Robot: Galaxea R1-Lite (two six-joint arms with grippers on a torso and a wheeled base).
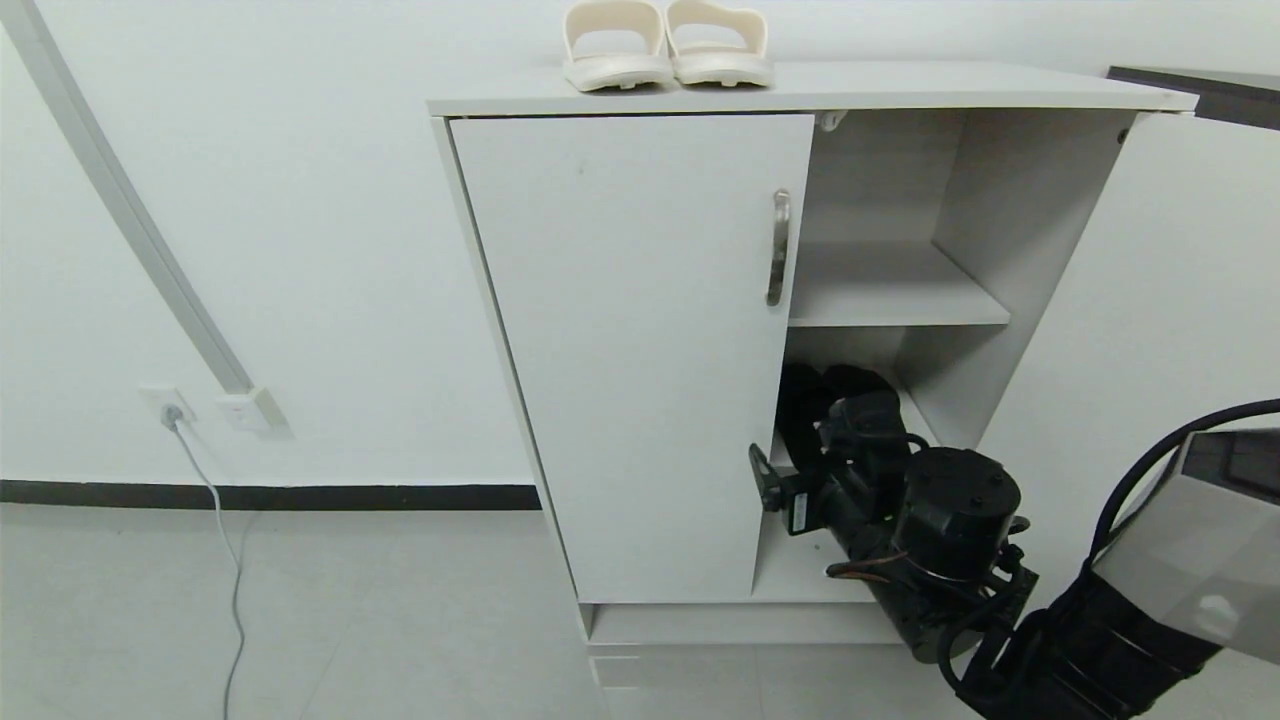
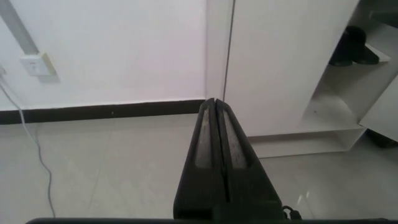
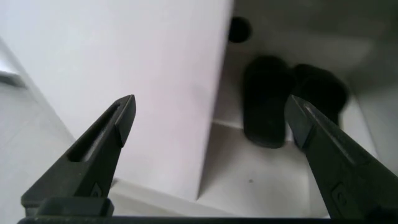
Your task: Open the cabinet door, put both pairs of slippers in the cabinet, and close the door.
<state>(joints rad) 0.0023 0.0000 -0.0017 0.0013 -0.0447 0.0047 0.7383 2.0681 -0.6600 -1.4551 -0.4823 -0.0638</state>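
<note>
Black slippers (image 3: 266, 102) just beyond right claw (image 3: 211, 104)

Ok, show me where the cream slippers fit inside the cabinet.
Upper shelf is bare, from the closed left door to the right side wall. Lower compartment is crowded: black slippers at the back, right gripper in front.

From where I stand: one cabinet (image 1: 950, 90) with two doors, a shut door (image 1: 630, 350) and an open door (image 1: 1150, 330), and one handle (image 1: 779, 247). Two cream slippers (image 1: 615, 45) and two black slippers (image 3: 266, 99) make four slippers in all. One shelf (image 1: 890, 285), two wall sockets (image 1: 165, 403) and one cable (image 1: 235, 560).
</note>
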